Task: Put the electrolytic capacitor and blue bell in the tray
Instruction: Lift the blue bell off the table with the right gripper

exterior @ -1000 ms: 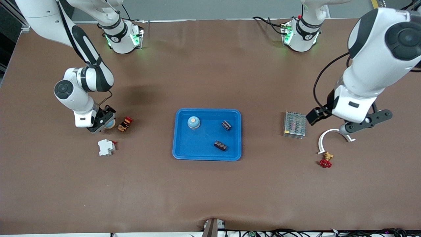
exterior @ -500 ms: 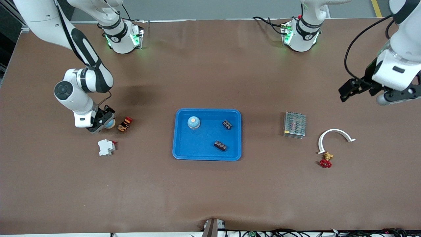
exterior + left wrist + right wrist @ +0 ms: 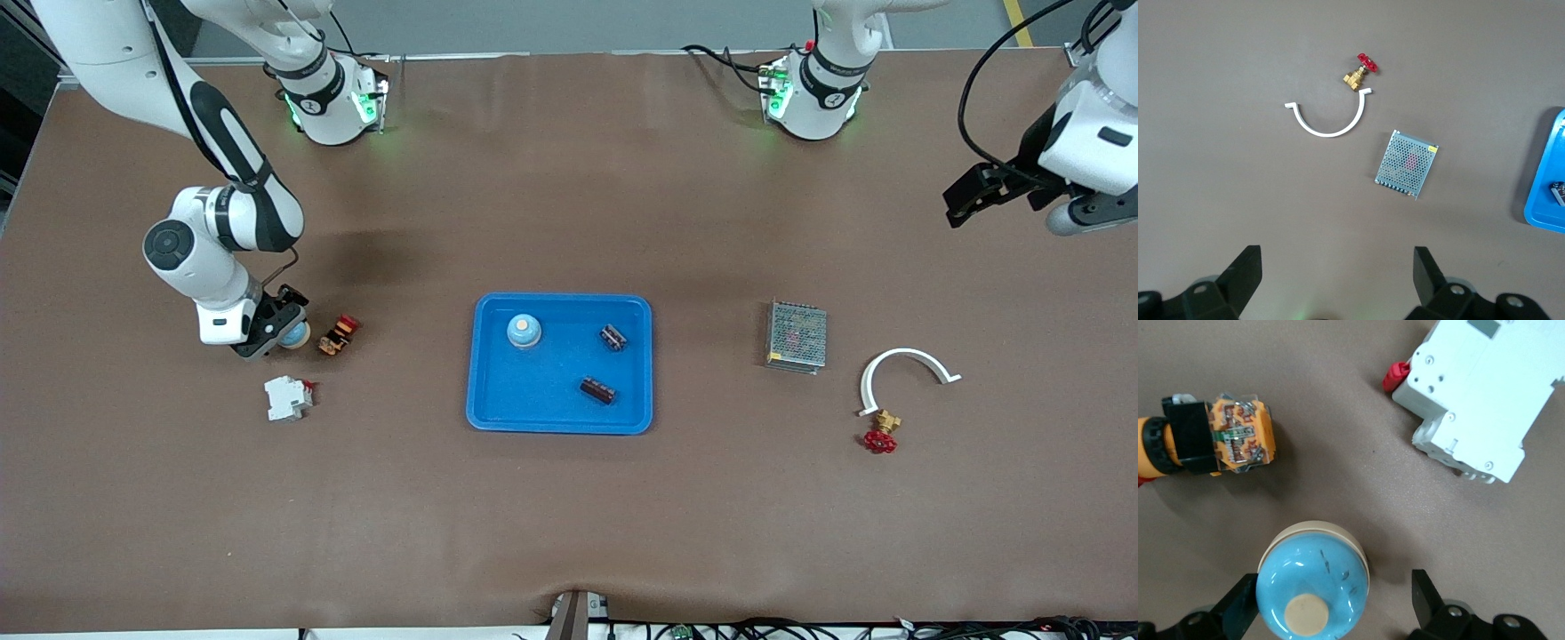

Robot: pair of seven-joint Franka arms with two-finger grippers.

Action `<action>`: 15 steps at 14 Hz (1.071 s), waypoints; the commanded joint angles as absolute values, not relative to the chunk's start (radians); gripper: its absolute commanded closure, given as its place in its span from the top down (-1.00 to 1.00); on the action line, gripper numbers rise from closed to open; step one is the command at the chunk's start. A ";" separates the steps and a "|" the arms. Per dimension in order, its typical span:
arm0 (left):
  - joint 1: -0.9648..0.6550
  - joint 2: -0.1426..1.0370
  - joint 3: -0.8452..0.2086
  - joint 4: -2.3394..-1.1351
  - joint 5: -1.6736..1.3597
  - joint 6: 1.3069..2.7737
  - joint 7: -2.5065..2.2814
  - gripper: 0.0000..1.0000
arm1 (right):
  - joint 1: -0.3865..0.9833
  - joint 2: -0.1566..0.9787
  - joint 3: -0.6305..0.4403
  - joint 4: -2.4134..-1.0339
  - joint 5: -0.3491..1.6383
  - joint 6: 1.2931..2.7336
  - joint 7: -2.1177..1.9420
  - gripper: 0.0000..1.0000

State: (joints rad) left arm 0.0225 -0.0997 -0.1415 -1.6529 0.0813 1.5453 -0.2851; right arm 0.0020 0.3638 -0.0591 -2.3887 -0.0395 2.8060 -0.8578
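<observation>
Blue tray (image 3: 484,400) mid-table: one bell (image 3: 524,331), two capacitors (image 3: 612,337) inside. Second bell (image 3: 1313,589) outside, toward right arm's end; right gripper (image 3: 1331,603) spread, straddling it, likely for pickup. Left gripper (image 3: 1338,280) spread, empty, raised, waiting.

The left end effector (image 3: 956,209), which a second ago was hanging high beside the mesh box (image 3: 797,336) and over the white arc (image 3: 907,373), is rising and pulling away toward the left arm's end of the bench; it is now over bare bench, well apart from both. The arc is now lying fully uncovered. The right arm is shifting only very slightly.
</observation>
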 commanded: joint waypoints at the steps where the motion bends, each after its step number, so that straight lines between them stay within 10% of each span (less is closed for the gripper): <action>1: 0.021 -0.126 -0.135 -1.649 0.055 1.520 -0.256 1.00 | -0.020 0.383 -0.038 -2.399 -0.048 2.835 -0.868 1.00; 7: 0.025 -0.097 -0.130 -1.625 0.005 1.520 -0.215 1.00 | -0.017 0.397 -0.032 -2.398 -0.044 2.861 -0.867 0.99; 11: 0.023 -0.063 -0.130 -1.605 -0.001 1.520 -0.215 1.00 | -0.020 0.397 -0.021 -2.395 -0.044 2.861 -0.865 0.29; 15: 0.023 -0.040 -0.130 -1.579 -0.002 1.525 -0.229 1.00 | -0.020 0.397 -0.021 -2.395 -0.043 2.859 -0.865 0.06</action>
State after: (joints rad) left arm 0.0231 -0.0571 -0.1361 -1.6219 0.0196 1.5366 -0.2373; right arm 0.0016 0.3806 -0.0408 -2.3917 -0.0395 2.8377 -0.8578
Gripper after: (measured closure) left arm 0.000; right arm 0.286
